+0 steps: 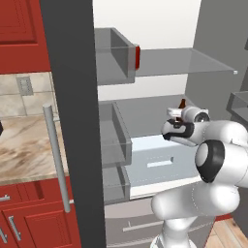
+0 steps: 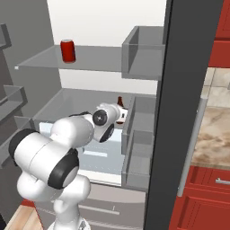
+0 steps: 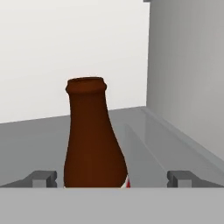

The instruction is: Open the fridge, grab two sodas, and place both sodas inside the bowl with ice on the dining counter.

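Count: 1 fridge, open. 1 soda can, red, on the upper shelf. 1 brown bottle on the lower shelf. 2 grey shelves inside. 1 white crisper drawer. 1 bar handle per open door. Door bins: 3 on one door. 1 hand, 2 fingertips. 2 marbled benches.

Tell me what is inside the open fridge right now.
On the upper shelf of the fridge stands a red soda can. On the lower shelf a brown bottle stands between the open gripper's fingertips. A red sliver shows on the label at the bottle's base.
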Tool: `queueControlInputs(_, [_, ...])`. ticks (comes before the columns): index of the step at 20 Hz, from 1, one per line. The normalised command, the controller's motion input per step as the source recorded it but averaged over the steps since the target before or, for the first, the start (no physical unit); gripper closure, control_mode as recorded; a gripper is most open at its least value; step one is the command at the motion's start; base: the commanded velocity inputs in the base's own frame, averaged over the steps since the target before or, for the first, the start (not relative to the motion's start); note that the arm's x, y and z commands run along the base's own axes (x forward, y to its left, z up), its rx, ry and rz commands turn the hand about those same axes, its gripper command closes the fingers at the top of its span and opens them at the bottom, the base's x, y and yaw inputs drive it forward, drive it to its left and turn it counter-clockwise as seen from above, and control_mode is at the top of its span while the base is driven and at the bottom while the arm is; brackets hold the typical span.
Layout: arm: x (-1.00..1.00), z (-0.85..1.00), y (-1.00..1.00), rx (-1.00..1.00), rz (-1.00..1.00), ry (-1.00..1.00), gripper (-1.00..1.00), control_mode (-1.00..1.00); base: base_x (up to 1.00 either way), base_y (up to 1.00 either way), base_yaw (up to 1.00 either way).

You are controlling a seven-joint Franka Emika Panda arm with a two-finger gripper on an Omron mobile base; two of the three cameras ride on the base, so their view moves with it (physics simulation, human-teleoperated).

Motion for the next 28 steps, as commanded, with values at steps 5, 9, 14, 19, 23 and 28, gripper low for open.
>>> queueControlInputs(5, [0.0,-0.08,0.2,0.0,0.0,0.0,1.0,-1.0,0.0,0.0,0.0])
queueControlInputs(9, [0.0,-0.08,0.13,0.0,0.0,0.0,1.0,-1.0,0.0,0.0,0.0])
queueControlInputs(14, [0.0,-0.03,0.02,-0.02,0.0,0.0,1.0,-1.0,0.0,0.0,0.0])
queueControlInputs(19, [0.0,0.0,0.0,0.0,0.0,0.0,1.0,-1.0,0.0,0.0,0.0])
queueControlInputs(23, [0.0,0.0,0.0,0.02,0.0,-0.03,1.0,-1.0,0.0,0.0,0.0])
queueControlInputs(28, [-0.02,0.0,0.0,0.07,0.0,-0.05,1.0,-1.0,0.0,0.0,0.0])
